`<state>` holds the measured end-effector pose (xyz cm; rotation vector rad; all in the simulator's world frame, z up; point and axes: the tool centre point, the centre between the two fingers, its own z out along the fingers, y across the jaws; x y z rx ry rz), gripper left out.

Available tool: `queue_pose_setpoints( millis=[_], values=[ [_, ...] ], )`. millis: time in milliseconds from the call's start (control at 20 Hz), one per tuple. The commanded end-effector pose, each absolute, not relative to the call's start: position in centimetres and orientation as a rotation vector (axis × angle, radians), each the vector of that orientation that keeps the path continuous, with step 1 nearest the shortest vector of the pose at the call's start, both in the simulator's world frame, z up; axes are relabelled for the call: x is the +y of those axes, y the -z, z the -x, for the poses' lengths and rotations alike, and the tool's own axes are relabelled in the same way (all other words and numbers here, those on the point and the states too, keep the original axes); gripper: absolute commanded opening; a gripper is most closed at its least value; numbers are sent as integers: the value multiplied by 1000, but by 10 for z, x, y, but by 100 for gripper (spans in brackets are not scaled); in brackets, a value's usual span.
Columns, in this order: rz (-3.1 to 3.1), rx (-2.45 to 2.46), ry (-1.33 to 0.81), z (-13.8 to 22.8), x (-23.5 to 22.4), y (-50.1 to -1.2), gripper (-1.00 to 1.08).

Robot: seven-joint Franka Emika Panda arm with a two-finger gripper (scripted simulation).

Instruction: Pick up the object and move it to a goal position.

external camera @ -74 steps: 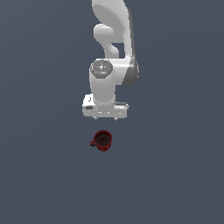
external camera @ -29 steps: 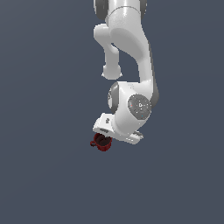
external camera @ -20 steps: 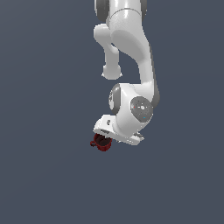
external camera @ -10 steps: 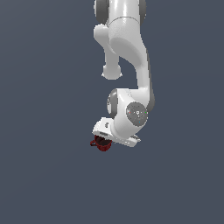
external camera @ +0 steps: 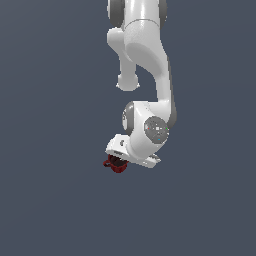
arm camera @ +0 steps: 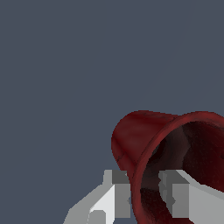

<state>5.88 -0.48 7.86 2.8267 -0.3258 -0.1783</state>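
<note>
Mug (arm camera: pixel 144 140) pinched at rim by jaws, handle hidden.

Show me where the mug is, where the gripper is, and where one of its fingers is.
Mug (arm camera: pixel 131 135): wrist view, on its red outer wall.
Gripper (arm camera: pixel 144 192): wrist view, midway between the fingertips, astride the mug's rim.
Finger (arm camera: pixel 120 197): wrist view, on the finger outside the mug's wall.
</note>
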Motion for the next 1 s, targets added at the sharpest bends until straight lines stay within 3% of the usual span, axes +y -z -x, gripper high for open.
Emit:
queue_pose_setpoints(
  millis=[0, 500, 950],
  values=[
    [-2827, -326, 178, -59, -5, -79, -100],
    [-2827, -326, 179, -45, -15, -84, -100],
    [-2828, -326, 180, -9, -43, -99, -100]
  ],
)
